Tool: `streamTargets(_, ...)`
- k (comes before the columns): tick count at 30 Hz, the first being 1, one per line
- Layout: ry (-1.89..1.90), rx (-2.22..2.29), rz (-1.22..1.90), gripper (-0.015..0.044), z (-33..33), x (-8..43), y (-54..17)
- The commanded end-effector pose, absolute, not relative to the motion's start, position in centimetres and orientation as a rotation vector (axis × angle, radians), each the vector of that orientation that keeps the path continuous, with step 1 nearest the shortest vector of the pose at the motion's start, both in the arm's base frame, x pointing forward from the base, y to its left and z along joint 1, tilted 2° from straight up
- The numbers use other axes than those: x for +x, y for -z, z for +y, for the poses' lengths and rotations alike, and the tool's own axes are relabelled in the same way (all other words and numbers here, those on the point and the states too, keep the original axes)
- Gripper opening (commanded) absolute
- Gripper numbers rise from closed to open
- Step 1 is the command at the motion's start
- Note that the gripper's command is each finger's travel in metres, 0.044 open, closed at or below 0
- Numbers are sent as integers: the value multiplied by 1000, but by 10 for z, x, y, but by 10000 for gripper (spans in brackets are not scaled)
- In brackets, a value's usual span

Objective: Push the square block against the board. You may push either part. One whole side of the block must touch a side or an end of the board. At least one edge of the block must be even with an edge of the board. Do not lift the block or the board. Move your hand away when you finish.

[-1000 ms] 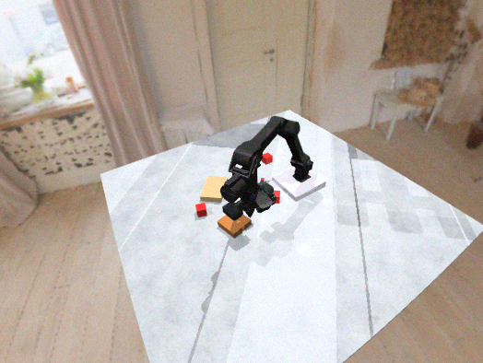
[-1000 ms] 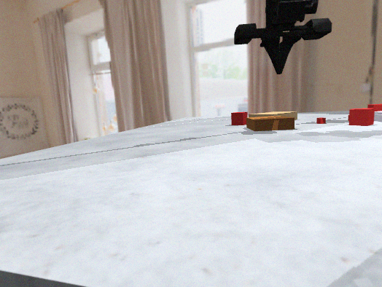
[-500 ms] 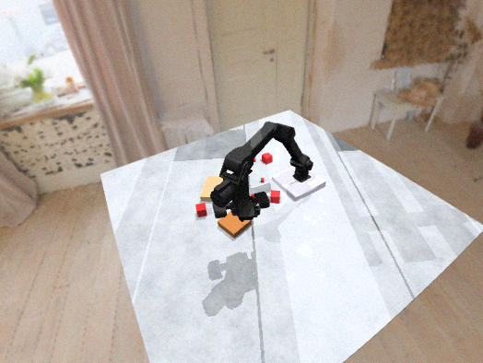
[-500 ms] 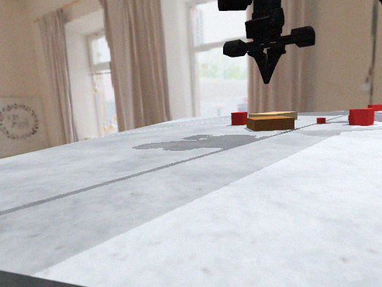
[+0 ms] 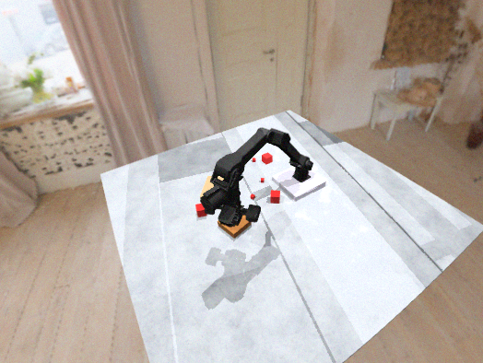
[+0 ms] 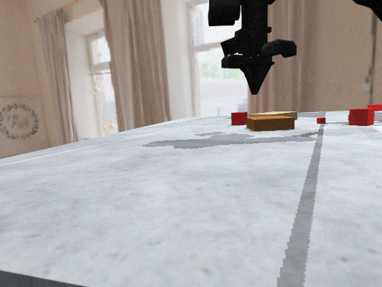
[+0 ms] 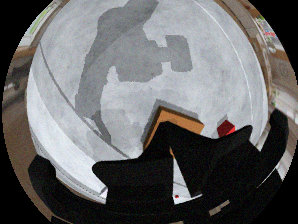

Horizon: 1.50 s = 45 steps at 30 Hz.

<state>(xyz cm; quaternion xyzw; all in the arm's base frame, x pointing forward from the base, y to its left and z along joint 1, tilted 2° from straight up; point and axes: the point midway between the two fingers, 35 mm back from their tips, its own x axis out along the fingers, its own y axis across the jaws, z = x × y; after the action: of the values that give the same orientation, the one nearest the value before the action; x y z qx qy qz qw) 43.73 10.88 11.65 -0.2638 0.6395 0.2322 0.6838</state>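
The orange-brown square block [image 5: 234, 229] [image 6: 270, 124] [image 7: 184, 120] lies flat on the table, partly under the arm in the top view. The light tan board [image 5: 207, 188] [image 6: 291, 116] lies flat beyond it. The two stand apart; the arm covers part of the board and of the space between them in the top view. My gripper [image 6: 254, 93] [image 7: 164, 125] is shut and empty, pointing down above the block without touching it. Its fingertips are hidden in the top view and cover part of the block in the wrist view.
A red cube [image 5: 201, 210] [image 6: 239, 119] [image 7: 226, 128] lies left of the block. Another red cube [image 5: 275, 197] [image 6: 361, 117] stands near the arm's white base plate [image 5: 295, 193], and a third [image 5: 267, 158] lies farther back. Small red cubes [image 5: 253, 196] [image 6: 321, 120] lie between.
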Motion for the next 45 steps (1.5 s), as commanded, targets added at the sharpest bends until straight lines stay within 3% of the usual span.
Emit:
streamTargets(1, -395, -455, 1471, 0, 102, 446, -105)
streamTargets(11, -150, -197, 1501, 0, 90, 461, -91)
streamTargets(19, -146, -193, 1502, 0, 89, 462, -89)
streamTargets(25, -135, -181, 1502, 0, 88, 466, -36)
streamTargets(45, -135, -181, 1503, 0, 85, 454, -36)
